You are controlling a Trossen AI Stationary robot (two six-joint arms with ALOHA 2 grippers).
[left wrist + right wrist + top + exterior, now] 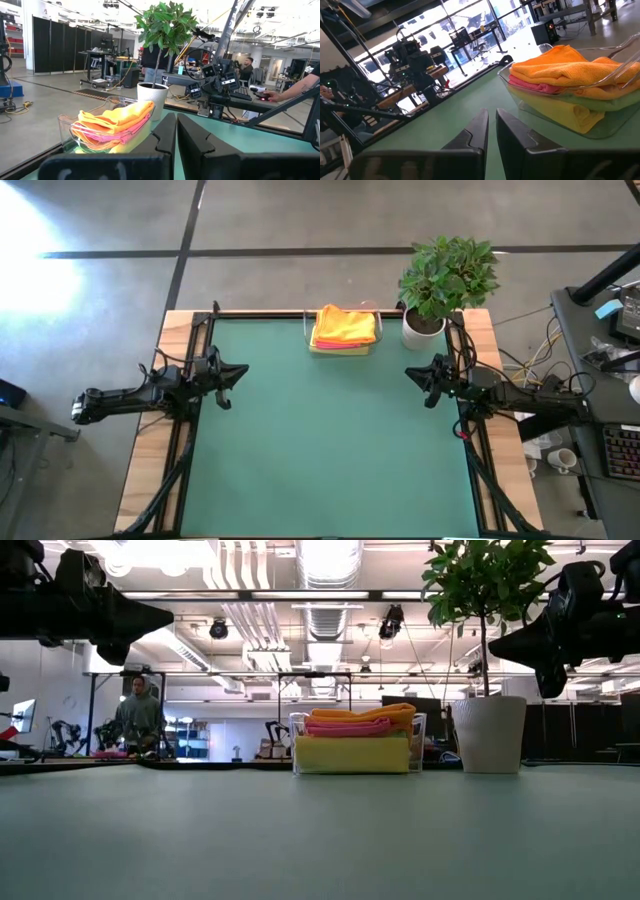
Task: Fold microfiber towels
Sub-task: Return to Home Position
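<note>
The microfiber towels (pixel 344 326) lie folded in a stack inside a clear plastic bin (pixel 310 330) at the far middle of the green mat: orange on top, pink below it, then lime green and yellow (pixel 570 85). My left gripper (pixel 238 370) hovers shut and empty at the mat's left edge. My right gripper (pixel 410 372) hovers shut and empty at the mat's right edge. Both are above the mat and well apart from the bin.
A potted plant in a white pot (pixel 424 328) stands at the far right corner, just right of the bin. The green mat (pixel 330 450) lies bare between and in front of the arms. A person (pixel 138 715) is in the room behind.
</note>
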